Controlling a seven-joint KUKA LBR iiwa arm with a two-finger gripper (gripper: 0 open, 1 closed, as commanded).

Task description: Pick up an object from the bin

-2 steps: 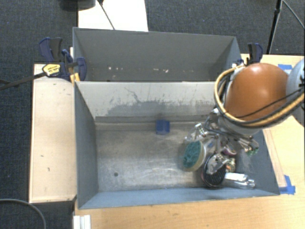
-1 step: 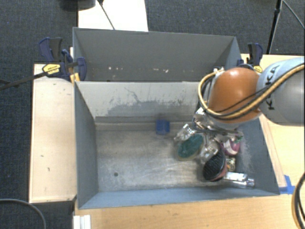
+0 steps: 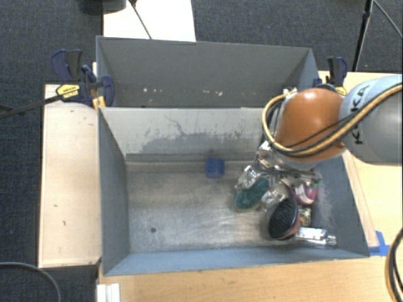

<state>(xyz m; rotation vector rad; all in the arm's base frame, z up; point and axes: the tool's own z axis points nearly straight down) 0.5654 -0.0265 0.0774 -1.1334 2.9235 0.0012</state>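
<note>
Down low at the right side of the grey bin [image 3: 113, 187]: one gripper [image 3: 267, 180], beneath one orange wrist cover [image 3: 308, 121], right above a small heap of four things. Cannot tell whether spread, pressed together or pinching anything. Nearest to it, one teal lump [image 3: 247, 197], close against its left and lower edge. Just below, one black oval thing [image 3: 283, 219], tilted, ridged like a brush head. To the right, one pinkish piece [image 3: 307, 194], partly hidden. Near the front right corner, one silvery-white piece [image 3: 315, 235], flat on the floor beside the black oval. Well apart from the heap, one small blue block [image 3: 215, 167], alone by the back wall, mid-bin
</note>
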